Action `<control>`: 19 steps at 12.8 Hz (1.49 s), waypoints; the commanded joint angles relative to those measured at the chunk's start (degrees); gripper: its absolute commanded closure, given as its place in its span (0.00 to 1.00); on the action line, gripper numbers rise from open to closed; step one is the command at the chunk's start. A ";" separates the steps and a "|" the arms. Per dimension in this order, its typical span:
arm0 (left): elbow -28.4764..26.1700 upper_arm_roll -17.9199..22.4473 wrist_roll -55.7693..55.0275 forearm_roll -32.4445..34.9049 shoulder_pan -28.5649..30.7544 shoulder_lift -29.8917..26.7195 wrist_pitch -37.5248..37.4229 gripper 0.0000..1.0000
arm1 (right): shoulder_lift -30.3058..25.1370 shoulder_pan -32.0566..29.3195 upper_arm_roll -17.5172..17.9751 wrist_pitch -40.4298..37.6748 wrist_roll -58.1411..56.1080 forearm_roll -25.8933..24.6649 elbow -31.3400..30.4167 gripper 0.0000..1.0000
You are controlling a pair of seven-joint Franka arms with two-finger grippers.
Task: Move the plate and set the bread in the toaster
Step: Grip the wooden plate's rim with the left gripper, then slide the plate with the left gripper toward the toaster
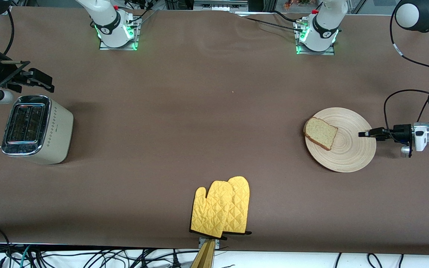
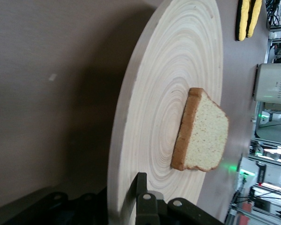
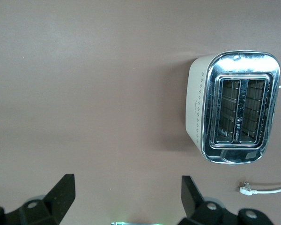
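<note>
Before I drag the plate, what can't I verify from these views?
- Left gripper on the plate rim: the finger beneath is hidden by the plate in both front and left wrist views.
- Bread: its underside.
- Toaster: slot bottoms lost in shadow, right wrist view; cord cut off by frame edge.

A large round pale wooden plate (image 1: 348,149) with ring grooves lies flat at the left arm's end of the table. A slice of speckled light brown bread (image 1: 320,133) with a darker crust lies on it, overhanging the rim toward the right arm's end. A boxy cream toaster (image 1: 35,129) with a chrome top and two empty slots stands upright at the right arm's end.
</note>
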 commanded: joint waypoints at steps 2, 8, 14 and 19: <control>0.62 0.56 -6.66 -2.17 -2.34 -2.14 -9.00 1.00 | -0.54 -0.11 0.09 -0.25 0.70 0.25 -0.24 0.00; 0.45 0.47 -11.66 -13.33 -8.48 -3.81 -12.45 1.00 | -0.54 -0.11 0.09 -0.34 0.70 0.25 -0.24 0.00; -0.16 2.14 -22.73 -24.40 -24.03 -6.09 -8.77 1.00 | -0.54 -0.11 0.00 -0.25 0.70 0.25 -0.24 0.00; -2.54 2.32 -25.39 -33.45 -37.03 -7.42 3.25 1.00 | -0.54 -0.11 0.00 -0.34 0.70 0.25 -0.24 0.00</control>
